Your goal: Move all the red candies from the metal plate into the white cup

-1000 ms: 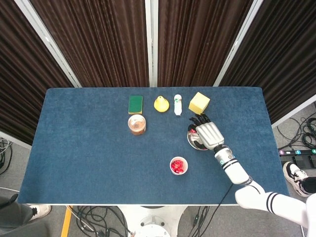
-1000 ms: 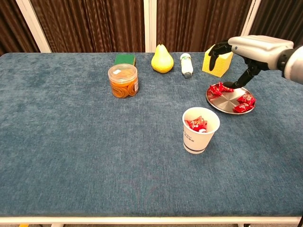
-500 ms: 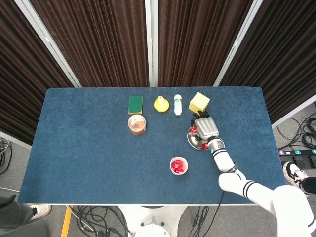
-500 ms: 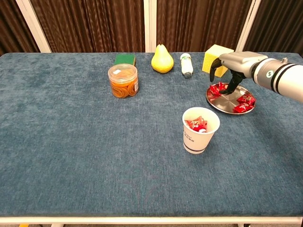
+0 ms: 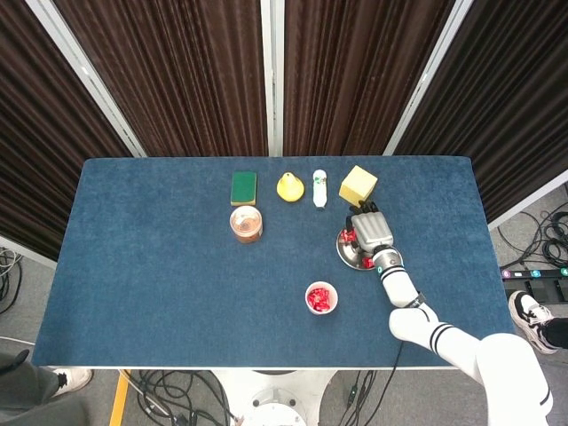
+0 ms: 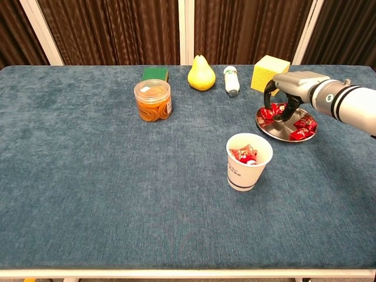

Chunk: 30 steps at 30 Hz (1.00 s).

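several red candies [image 6: 302, 123] remain on the metal plate [image 6: 285, 133] right of the counter's middle, so the right robot hand [image 6: 288, 88] curls down grasping one, the white cup [image 6: 249, 161] waiting nearby.

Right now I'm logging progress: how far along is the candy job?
Partly done. Some red candies already lie in the white cup. The right hand is down on the metal plate, fingers around a candy. At least two more candies remain there.

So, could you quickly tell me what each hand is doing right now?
Left hand: not in view.
Right hand: fingers curled onto red candies in the metal plate; grip cannot be told.
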Each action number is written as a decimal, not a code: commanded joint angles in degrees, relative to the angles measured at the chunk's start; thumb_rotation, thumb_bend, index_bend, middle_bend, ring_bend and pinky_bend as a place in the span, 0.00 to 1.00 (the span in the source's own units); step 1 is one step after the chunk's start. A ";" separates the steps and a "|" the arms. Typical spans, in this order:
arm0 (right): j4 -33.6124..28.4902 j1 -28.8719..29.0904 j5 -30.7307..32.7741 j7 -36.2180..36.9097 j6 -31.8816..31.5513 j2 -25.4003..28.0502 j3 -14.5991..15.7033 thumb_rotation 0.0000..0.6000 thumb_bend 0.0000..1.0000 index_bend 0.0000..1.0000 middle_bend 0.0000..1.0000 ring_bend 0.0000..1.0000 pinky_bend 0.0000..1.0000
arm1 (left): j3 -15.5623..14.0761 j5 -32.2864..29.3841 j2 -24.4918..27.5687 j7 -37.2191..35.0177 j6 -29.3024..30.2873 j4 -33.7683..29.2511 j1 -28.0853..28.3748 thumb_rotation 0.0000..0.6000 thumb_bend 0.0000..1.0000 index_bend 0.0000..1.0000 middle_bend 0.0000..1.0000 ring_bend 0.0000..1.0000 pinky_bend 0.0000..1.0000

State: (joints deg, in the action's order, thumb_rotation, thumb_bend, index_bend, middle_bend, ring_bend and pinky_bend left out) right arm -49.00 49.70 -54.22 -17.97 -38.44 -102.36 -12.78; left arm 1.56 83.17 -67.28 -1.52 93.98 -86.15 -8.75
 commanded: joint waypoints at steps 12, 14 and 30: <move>2.05 0.71 -0.33 -0.19 1.06 -1.48 -0.23 1.00 0.29 0.46 0.14 0.00 0.00 | -0.01 -0.30 -0.13 -0.59 -0.02 0.53 -0.26 1.00 0.07 0.18 0.11 0.08 0.15; 2.19 0.71 -0.33 -0.41 1.07 -1.64 -0.19 1.00 0.31 0.46 0.14 0.00 0.00 | -0.02 -0.35 -0.15 -0.69 -0.05 0.65 -0.30 1.00 0.07 0.18 0.11 0.08 0.15; -17.42 -4.03 -10.82 5.30 -8.54 9.50 1.10 1.00 0.40 0.58 0.18 0.00 0.00 | -0.01 0.05 -0.13 -0.61 0.10 0.68 -0.27 1.00 0.07 0.18 0.11 0.08 0.15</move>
State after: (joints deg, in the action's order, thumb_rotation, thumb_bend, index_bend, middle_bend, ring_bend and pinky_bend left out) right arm -57.86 47.90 -60.09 -15.22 -42.45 -98.13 -12.48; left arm 1.56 83.22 -67.42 -2.13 94.09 -85.46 -9.02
